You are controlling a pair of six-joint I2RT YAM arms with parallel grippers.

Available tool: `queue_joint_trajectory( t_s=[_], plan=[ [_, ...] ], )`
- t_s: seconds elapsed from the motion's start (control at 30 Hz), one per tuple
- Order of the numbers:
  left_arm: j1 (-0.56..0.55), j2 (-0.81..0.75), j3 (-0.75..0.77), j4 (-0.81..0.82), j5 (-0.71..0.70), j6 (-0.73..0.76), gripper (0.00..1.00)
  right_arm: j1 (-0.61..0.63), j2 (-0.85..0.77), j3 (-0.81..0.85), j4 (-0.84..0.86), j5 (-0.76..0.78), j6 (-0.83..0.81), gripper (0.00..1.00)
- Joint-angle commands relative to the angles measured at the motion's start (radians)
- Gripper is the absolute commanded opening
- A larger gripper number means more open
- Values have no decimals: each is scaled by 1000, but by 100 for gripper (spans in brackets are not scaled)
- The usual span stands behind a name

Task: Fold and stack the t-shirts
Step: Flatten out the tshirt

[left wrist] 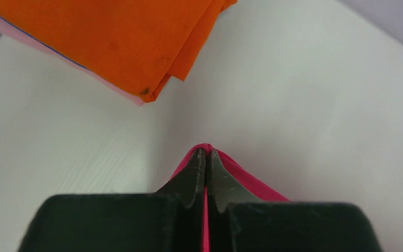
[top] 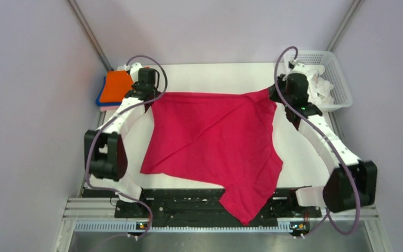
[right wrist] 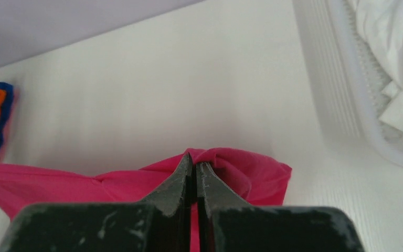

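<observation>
The crimson-magenta t-shirt is spread over the table, its lower tip hanging over the near edge. My left gripper is shut on its far left corner. My right gripper is shut on its far right corner. The edge between the two grippers is stretched taut. A folded stack with the orange t-shirt on top, blue and pale pink beneath, lies at the far left; it also shows in the left wrist view. White t-shirts lie in the basket.
The white plastic lattice basket stands at the far right corner, close to my right gripper; its rim shows in the right wrist view. Pale walls enclose the table on three sides. The black arm base rail runs along the near edge.
</observation>
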Motion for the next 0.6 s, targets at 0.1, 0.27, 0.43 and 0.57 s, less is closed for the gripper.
queue_joint_trajectory(
  t_s=[0.1, 0.27, 0.43, 0.57],
  plan=[
    [66, 313, 265, 75, 83, -25, 0, -7, 342, 116, 237, 22, 32, 0],
    [79, 544, 485, 62, 128, 3, 0, -8, 579, 284, 221, 39, 48, 0],
    [95, 787, 791, 11, 150, 11, 12, -9, 844, 547, 210, 89, 63, 5],
    [101, 915, 1055, -78, 223, 8, 59, -18, 1088, 934, -64, 91, 78, 46]
  ],
)
